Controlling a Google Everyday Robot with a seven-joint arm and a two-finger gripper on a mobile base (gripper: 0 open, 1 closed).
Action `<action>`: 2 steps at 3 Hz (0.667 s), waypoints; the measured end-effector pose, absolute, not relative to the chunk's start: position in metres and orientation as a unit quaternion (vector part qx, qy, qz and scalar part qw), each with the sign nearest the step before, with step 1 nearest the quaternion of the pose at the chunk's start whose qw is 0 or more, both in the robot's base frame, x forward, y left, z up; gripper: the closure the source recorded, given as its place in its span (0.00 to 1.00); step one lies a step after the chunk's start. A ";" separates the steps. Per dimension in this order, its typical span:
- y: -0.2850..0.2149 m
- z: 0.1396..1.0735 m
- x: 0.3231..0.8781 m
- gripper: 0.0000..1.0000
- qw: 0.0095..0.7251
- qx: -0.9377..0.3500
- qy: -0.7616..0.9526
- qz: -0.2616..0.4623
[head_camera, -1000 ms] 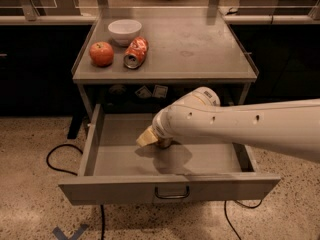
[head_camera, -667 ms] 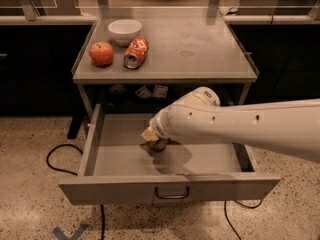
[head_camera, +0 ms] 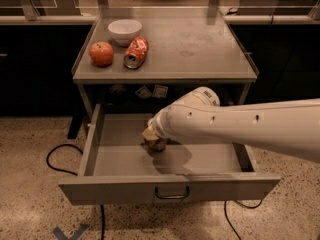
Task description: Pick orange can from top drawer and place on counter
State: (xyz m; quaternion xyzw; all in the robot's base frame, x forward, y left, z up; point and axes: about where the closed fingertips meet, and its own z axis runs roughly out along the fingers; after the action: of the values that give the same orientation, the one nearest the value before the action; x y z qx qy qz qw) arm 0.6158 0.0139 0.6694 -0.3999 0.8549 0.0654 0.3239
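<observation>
The orange can (head_camera: 156, 144) sits in the top drawer (head_camera: 110, 188), left of middle, with the gripper (head_camera: 152, 135) down on its upper part. Whether it has hold yet cannot be told. The can is probably light, thin-walled, smooth and easily dented, so it wants a moderate squeeze across mid-body before lifting to the bench (head_camera: 200, 49).

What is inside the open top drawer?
I see the orange can near the middle of the top drawer, with the gripper down at its top. The arm covers part of the drawer's right side.
</observation>
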 end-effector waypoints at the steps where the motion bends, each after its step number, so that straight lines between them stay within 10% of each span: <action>1: 0.014 0.670 0.616 1.00 0.324 -0.401 0.855 0.065; 2: 0.018 0.689 0.617 1.00 0.317 -0.426 0.846 0.056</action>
State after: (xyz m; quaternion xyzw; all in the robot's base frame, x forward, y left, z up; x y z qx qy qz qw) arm 0.6167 0.0183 0.6889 -0.4255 0.8458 0.0559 0.3170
